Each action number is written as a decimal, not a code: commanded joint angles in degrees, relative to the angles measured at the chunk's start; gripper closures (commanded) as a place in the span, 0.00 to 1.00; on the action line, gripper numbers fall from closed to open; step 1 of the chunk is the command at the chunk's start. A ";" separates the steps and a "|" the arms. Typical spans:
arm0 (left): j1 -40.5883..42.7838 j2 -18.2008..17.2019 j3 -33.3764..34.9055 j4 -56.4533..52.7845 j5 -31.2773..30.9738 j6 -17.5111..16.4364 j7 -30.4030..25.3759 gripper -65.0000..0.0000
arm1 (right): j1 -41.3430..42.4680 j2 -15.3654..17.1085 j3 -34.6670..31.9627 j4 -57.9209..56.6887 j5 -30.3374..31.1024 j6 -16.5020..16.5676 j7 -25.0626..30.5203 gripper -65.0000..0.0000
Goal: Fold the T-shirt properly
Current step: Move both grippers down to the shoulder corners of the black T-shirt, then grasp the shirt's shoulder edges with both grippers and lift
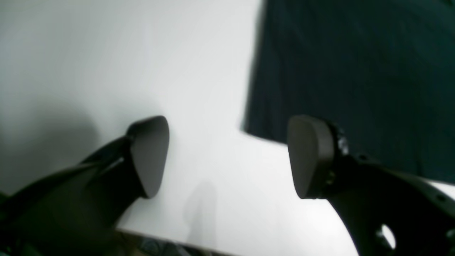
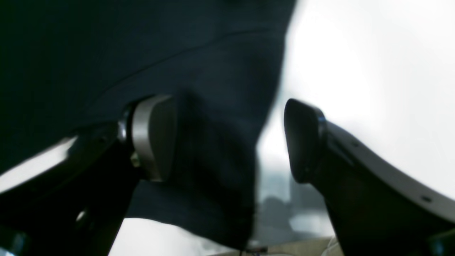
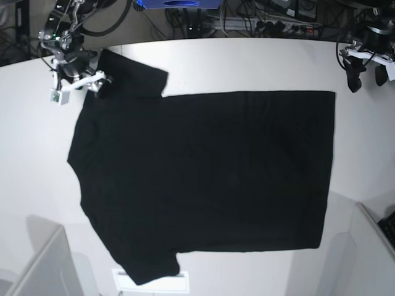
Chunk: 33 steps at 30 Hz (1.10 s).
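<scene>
The black T-shirt (image 3: 203, 179) lies spread flat on the white table (image 3: 247, 61), plain side up, with its sleeves at the left of the base view and its hem at the right. My right gripper (image 3: 99, 83) is at the far sleeve (image 3: 133, 74). Its jaws are wide open in the right wrist view, where my right gripper (image 2: 229, 140) has nothing between the fingers and the T-shirt (image 2: 213, 142) lies on the table below. My left gripper (image 3: 365, 77) hovers just beyond the far hem corner. My left gripper (image 1: 229, 156) is open over bare table, with the T-shirt (image 1: 355, 71) edge behind its right finger (image 1: 311, 156).
Grey bins stand at the near left (image 3: 37, 265) and near right (image 3: 376, 253) corners. A white sheet (image 3: 154, 282) lies by the near sleeve. Cables and equipment (image 3: 247, 21) line the far edge of the table.
</scene>
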 commanded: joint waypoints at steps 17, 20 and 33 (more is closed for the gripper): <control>-5.25 0.39 -0.58 -6.11 1.56 -3.05 2.87 0.23 | -3.14 0.23 -5.06 -3.17 0.45 0.37 0.55 0.39; -6.66 0.39 1.00 -8.13 1.91 -3.05 2.87 0.23 | -2.70 0.32 -4.88 -5.54 0.36 0.37 0.55 0.60; -13.69 0.30 5.57 -17.53 1.91 -3.05 2.87 0.23 | -1.82 2.78 -4.88 -9.50 0.54 0.37 0.55 1.00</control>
